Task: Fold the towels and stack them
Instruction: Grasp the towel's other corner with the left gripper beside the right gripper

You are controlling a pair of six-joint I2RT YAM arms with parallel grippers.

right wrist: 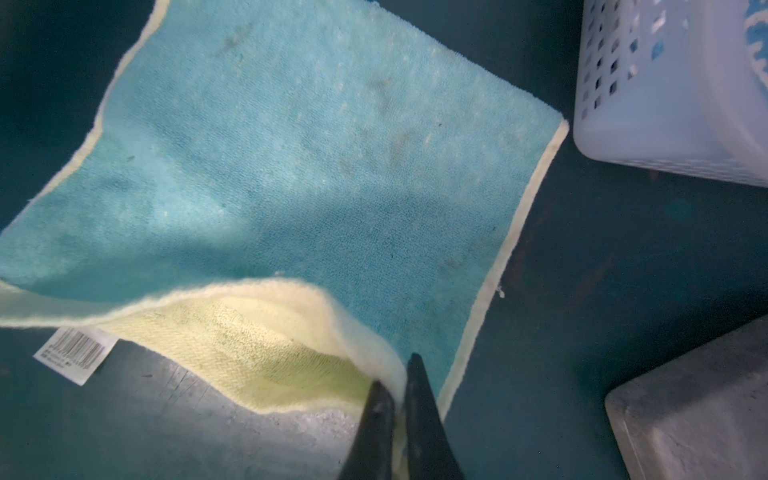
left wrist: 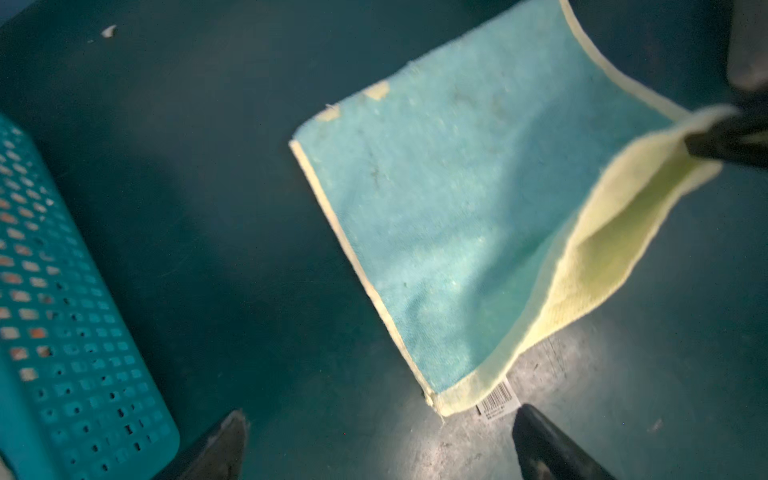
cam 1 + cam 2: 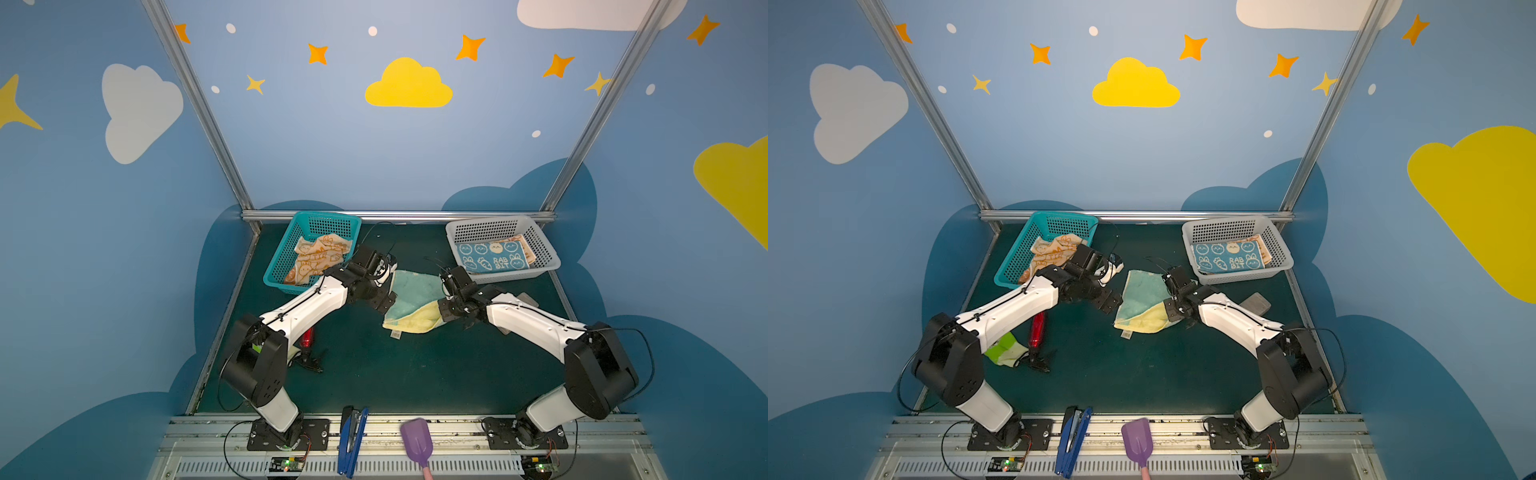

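Note:
The mint-green and pale-yellow towel (image 3: 411, 286) (image 3: 1140, 293) lies in the middle of the table. My right gripper (image 1: 395, 374) is shut on one of its near corners and holds it up, so the yellow underside (image 1: 257, 345) shows. The same gripper (image 2: 727, 141) also shows in the left wrist view. My left gripper (image 2: 380, 415) hangs open above the mat at the towel's other near corner, by the barcode tag (image 2: 496, 399), holding nothing. A folded blue rabbit towel (image 3: 492, 257) lies in the white basket (image 3: 490, 222) over an orange one (image 3: 525, 245). An orange rabbit towel (image 3: 318, 257) lies crumpled in the teal basket (image 3: 328, 216).
A grey block (image 3: 1256, 303) (image 1: 698, 407) sits under the right arm. A green glove (image 3: 1005, 349) and a red tool (image 3: 1038, 328) lie under the left arm. A blue stapler (image 3: 352, 440) and a purple scoop (image 3: 417, 438) rest on the front rail.

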